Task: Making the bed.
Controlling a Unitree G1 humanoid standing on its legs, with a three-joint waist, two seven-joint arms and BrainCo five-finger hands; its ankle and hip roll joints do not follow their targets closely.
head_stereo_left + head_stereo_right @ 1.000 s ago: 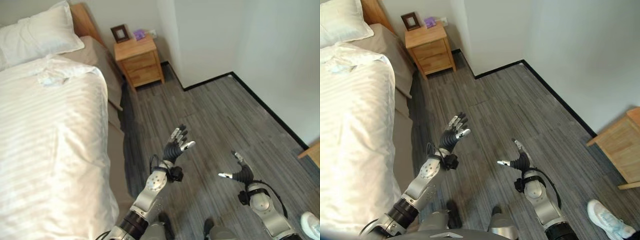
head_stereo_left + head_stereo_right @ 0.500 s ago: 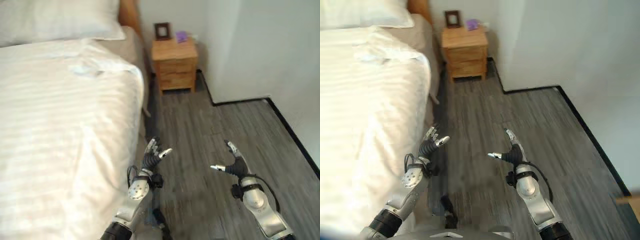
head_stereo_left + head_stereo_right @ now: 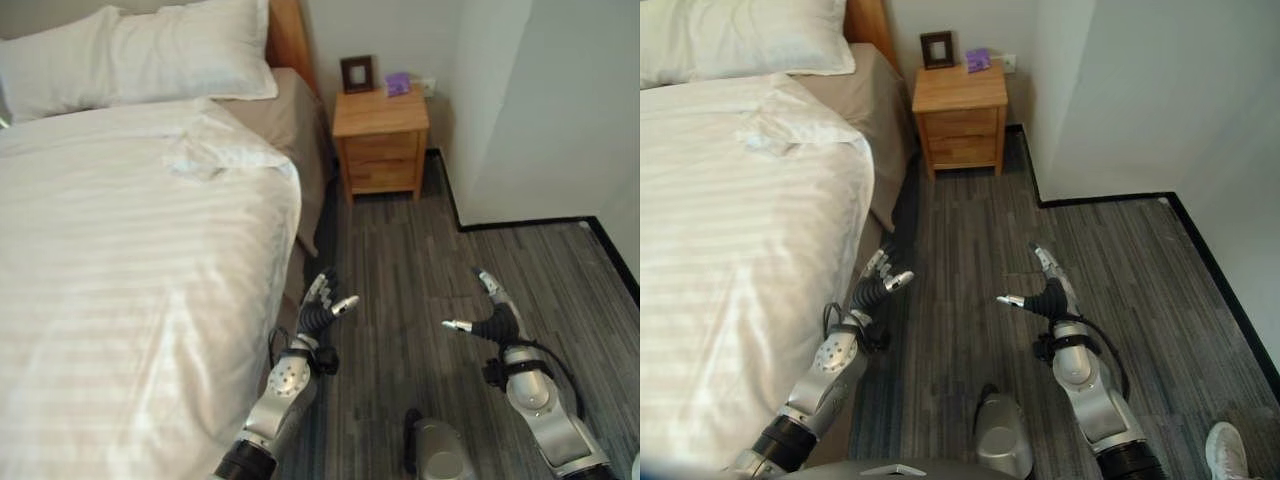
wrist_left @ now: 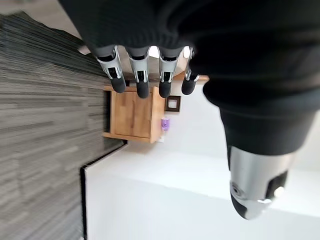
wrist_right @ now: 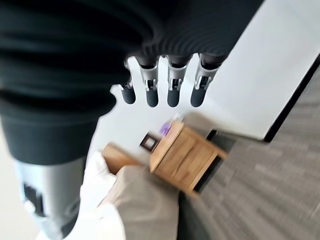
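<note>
Now the left hand point(image 3: 318, 312) hangs just beside the edge of the bed, fingers straight and spread, thumb out, holding nothing; its own wrist view shows the same relaxed row of dark tips with only floor and furniture past them. The right hand point(image 3: 492, 316) floats over the grey plank floor point(image 3: 400, 260), well apart from the mattress, fingers loosely extended and the thumb held away, also empty.

Compared with a second ago, the whole view has swung: the bed took up about the left third of the picture then and now spreads across nearly half of it, so the head camera has turned toward it and the robot seems to have closed on the bedside. Within that shift the left hand has gone from hovering over open floor to a spot next to the hanging side of the striped white duvet point(image 3: 130, 290).

The duvet lies fairly flat over the mattress, but its top corner point(image 3: 222, 156) near the headboard is bunched and folded back, leaving tan sheet point(image 3: 290, 120) bare below the white pillow point(image 3: 140, 55). Beyond stands a wooden nightstand point(image 3: 382, 140) carrying a small picture frame point(image 3: 357, 74) and a purple object point(image 3: 399, 84).

My reading: this is the approach, with no cloth gripped yet; the rumpled corner looks like the obvious thing to grasp and pull straight.
</note>
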